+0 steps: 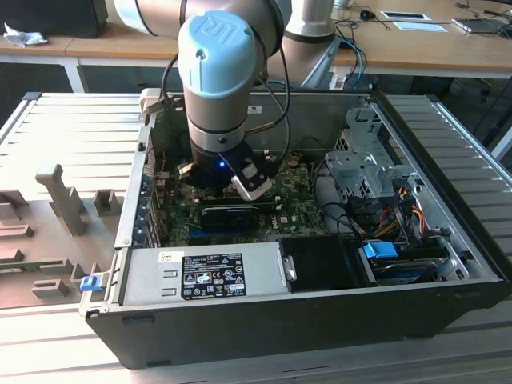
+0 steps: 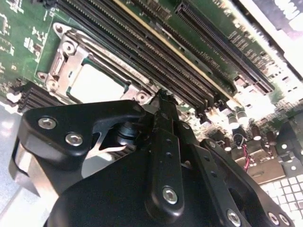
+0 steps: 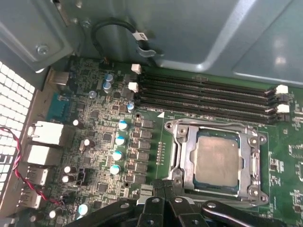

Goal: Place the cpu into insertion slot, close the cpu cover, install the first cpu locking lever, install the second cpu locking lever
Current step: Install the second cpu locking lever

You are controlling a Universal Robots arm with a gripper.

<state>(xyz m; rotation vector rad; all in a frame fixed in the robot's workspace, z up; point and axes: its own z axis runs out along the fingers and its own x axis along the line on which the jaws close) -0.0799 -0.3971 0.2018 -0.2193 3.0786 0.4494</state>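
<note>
Over the motherboard (image 3: 99, 142), inside the computer case (image 1: 448, 240), the gripper (image 3: 163, 187) hangs with fingers closed together, holding nothing.
Beside its fingertips, the cpu (image 3: 217, 160) lies seated in the insertion slot (image 3: 176, 156), with the cpu cover (image 3: 246, 142) lying framed around it, next to the memory slots (image 3: 203, 99).

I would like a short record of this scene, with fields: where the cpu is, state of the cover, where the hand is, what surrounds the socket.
cpu: seated in the insertion slot, silvery face up
cpu cover: lying down over the socket, framing the chip
hand: just beside the socket's edge, fingers together, holding nothing
surroundings: green motherboard; black memory slots run along one side of the socket
enclosure: open computer case lying on its side
</note>
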